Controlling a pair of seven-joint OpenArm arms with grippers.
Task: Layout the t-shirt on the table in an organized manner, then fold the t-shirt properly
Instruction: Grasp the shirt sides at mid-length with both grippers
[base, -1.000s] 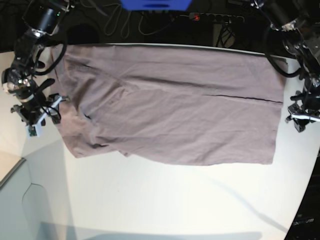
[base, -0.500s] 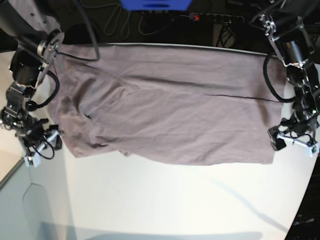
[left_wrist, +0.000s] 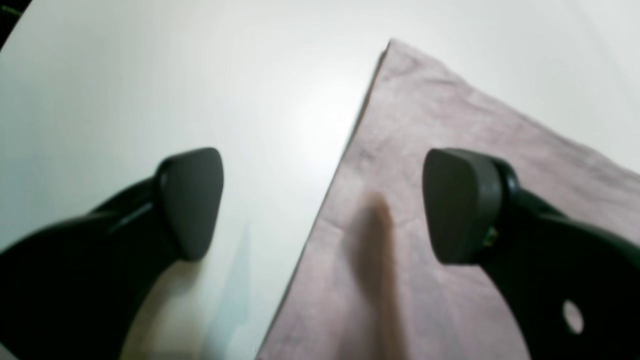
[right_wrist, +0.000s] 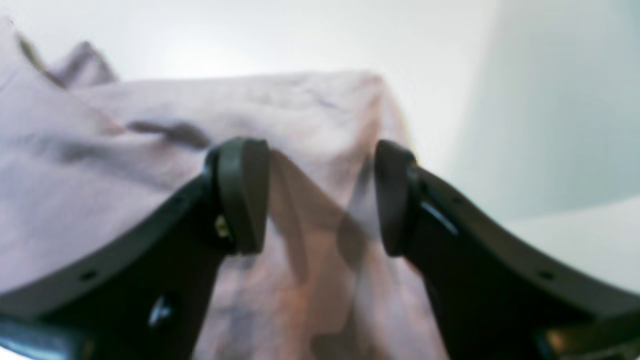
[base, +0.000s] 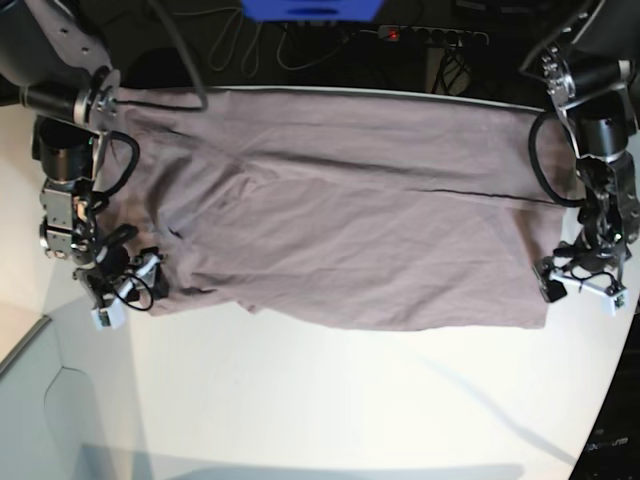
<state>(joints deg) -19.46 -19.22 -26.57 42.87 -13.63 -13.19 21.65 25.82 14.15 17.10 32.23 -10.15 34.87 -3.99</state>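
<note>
Base view: we see both claws gaping, empty, left claw (base: 578, 281) and right claw (base: 122, 283) probably straddling opposite near corners of the t-shirt (base: 350, 210).

A blue box-like object (base: 311, 9) sits at the top center of the base view, cut off by the frame edge. To its right, a black power strip (base: 432, 35) with a red glowing switch lies against the dark background. Loose cables (base: 240, 45) trail across the dark area at upper left.
</note>
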